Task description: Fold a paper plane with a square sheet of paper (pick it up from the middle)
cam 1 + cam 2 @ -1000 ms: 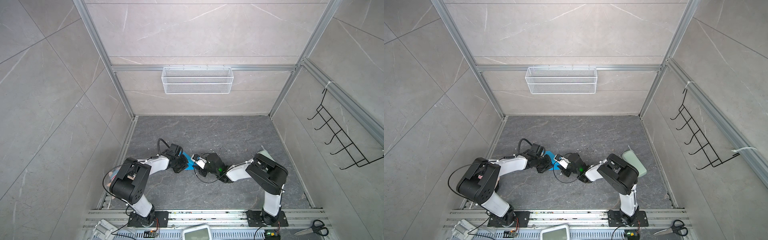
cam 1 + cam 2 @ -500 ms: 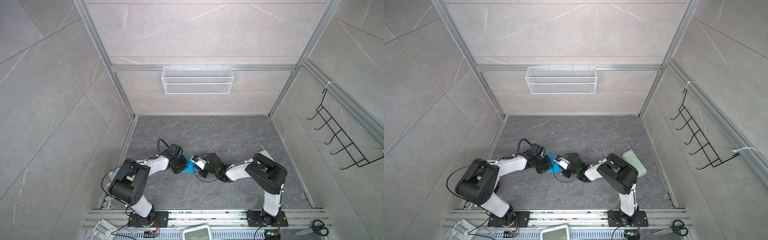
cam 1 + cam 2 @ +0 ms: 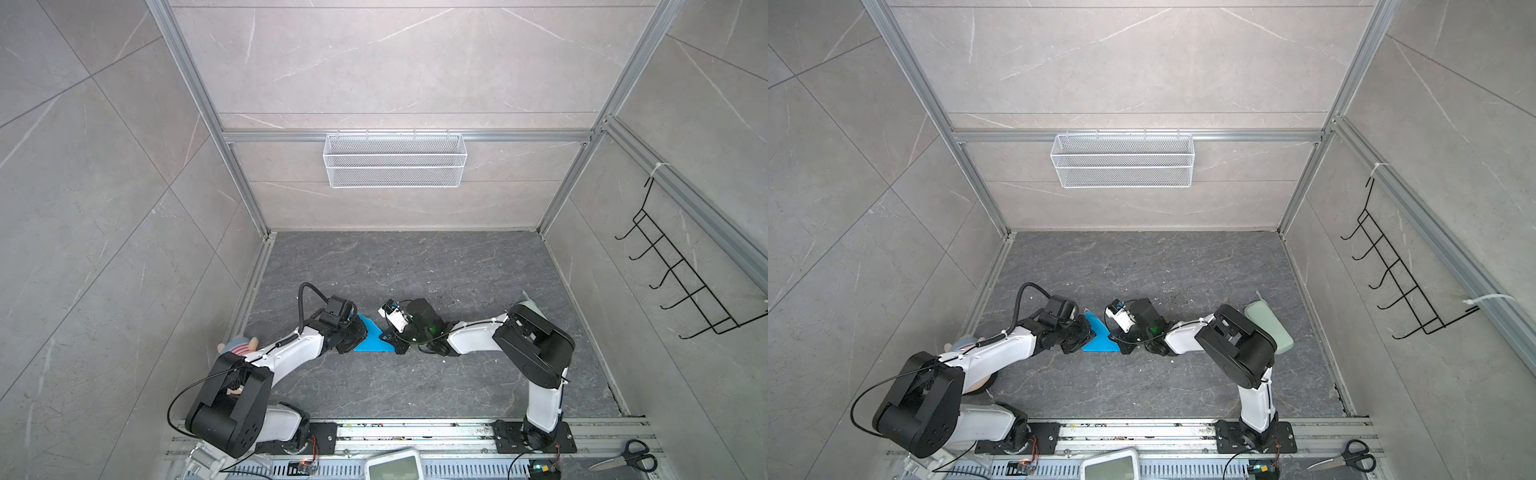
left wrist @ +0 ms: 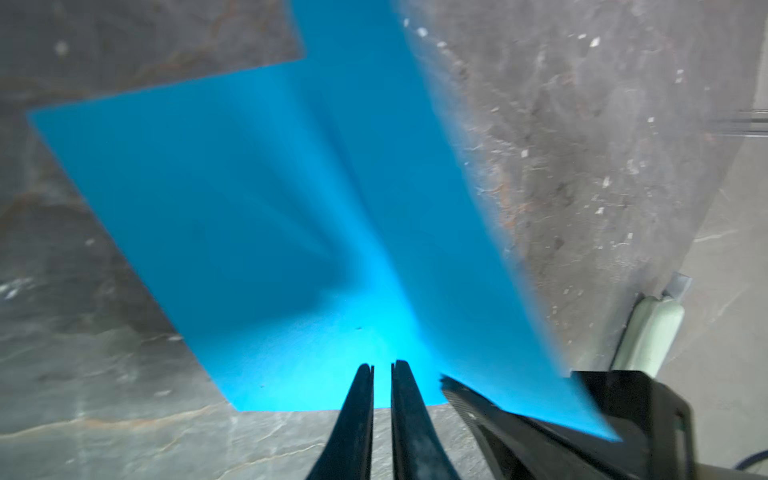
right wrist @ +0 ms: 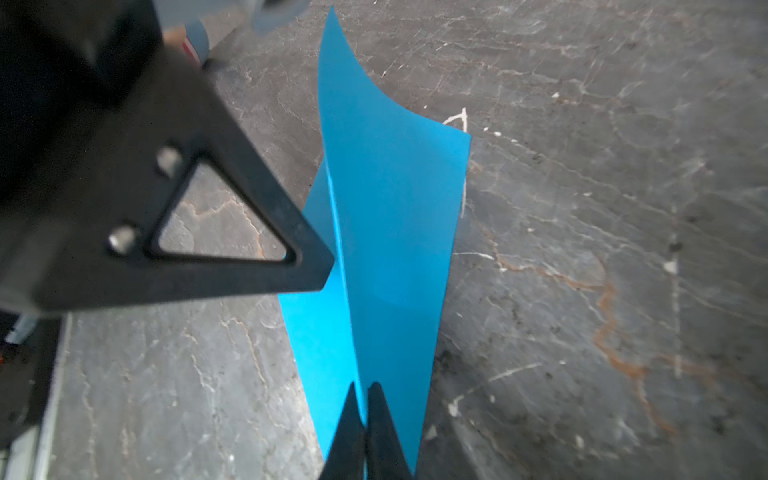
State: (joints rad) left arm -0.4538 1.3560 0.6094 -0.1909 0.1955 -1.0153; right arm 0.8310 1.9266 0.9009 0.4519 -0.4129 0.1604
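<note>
- Grippers meet low in both top views: the left gripper [image 3: 355, 333] and right gripper [image 3: 395, 345] flank the square sheet of paper [image 3: 370, 340] [image 3: 1099, 340], which lies partly raised on the grey floor [image 3: 415, 386].
- Left wrist view: the left gripper [image 4: 382, 370] has its fingertips slightly parted over the sheet's crease.
- Right wrist view: the right gripper [image 5: 365, 395] is clamped on the sheet's edge, and a left finger [image 5: 249, 257] is beside the raised flap.
</note>
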